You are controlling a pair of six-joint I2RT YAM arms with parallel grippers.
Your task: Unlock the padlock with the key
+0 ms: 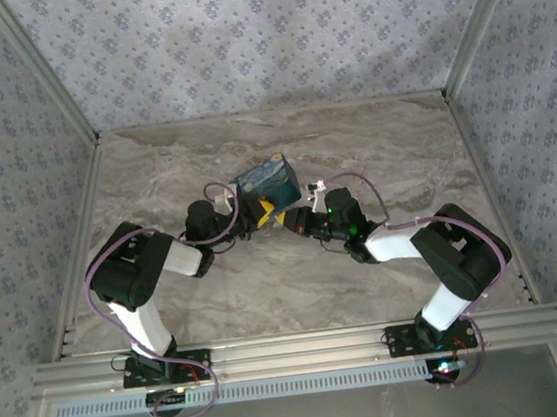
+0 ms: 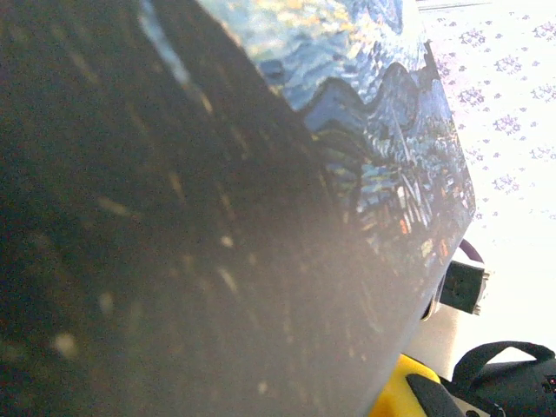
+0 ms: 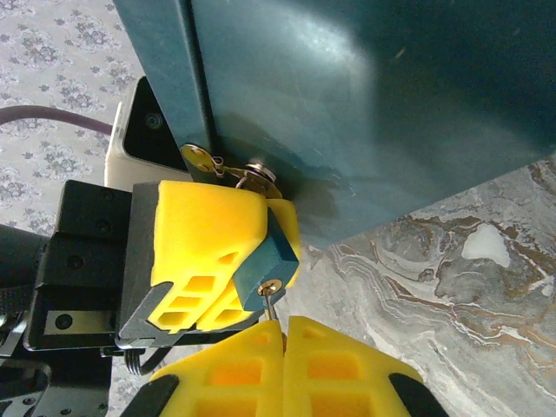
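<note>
Desk [image 1: 269,300]: marbled grey surface. It runs from the arm bases out to the box [image 1: 266,180], which stands near its middle.
Right hand [image 3: 283,334]: just in front of the box's lower corner. Its two yellow fingers [image 3: 347,365] are pressed together, pinching the key [image 3: 272,307].
Key: a thin metal shaft stands out from between the right fingertips. Its tip is in the keyhole [image 3: 271,286], and the bow is hidden inside the grip.
Padlock [image 3: 261,265]: small dark teal body touching the key tip, just beyond the right hand and just in front of the box's wall. The brass keyhole face is turned toward the right hand, and the body is tilted.
Left hand [image 1: 259,213]: at the box's near side, opposite the right hand. Its yellow fingers [image 3: 195,248] are closed on the padlock body, one broad finger on the side away from the box and a second edge against the box side.
Hasp [image 3: 250,172]: brass and steel fittings on the box edge directly above the padlock. The shackle join is too crowded to make out.
Box: dark teal wall in the right wrist view. The lid carries a blue swirling painted print [image 2: 347,104], seen very close in the left wrist view.
Walls [image 1: 259,40]: patterned grey fabric beyond and beside the box.
</note>
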